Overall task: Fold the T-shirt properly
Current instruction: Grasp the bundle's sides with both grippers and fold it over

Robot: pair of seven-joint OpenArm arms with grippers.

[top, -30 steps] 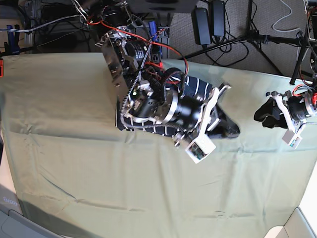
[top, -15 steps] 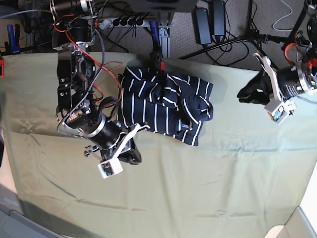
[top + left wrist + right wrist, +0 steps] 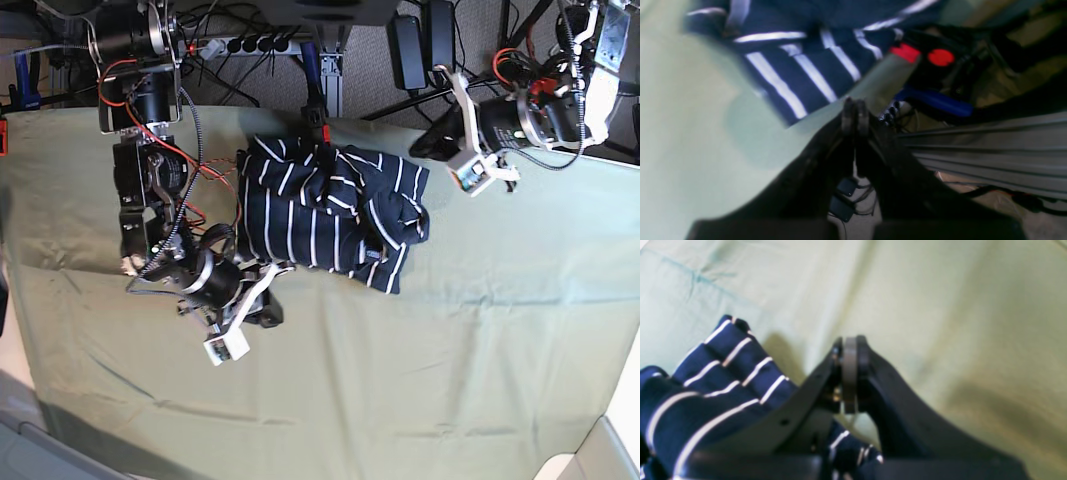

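**Wrist views: both pincers closed on nothing**

My right gripper (image 3: 850,373) has its tips pressed together with no cloth between them, just beside the T-shirt (image 3: 330,205). My left gripper (image 3: 853,115) is likewise pinched closed and empty at the table's far edge. The shirt lies bunched on the green cloth (image 3: 450,370). Both wrist pictures are blurred.

T-shirt (image 3: 330,210) lies bunched on the cloth (image 3: 450,350), toward its far edge | right gripper (image 3: 270,312) sits just beside the shirt's near-left corner, base view; left gripper (image 3: 425,145) hangs past its far-right corner, near the cloth's far edge
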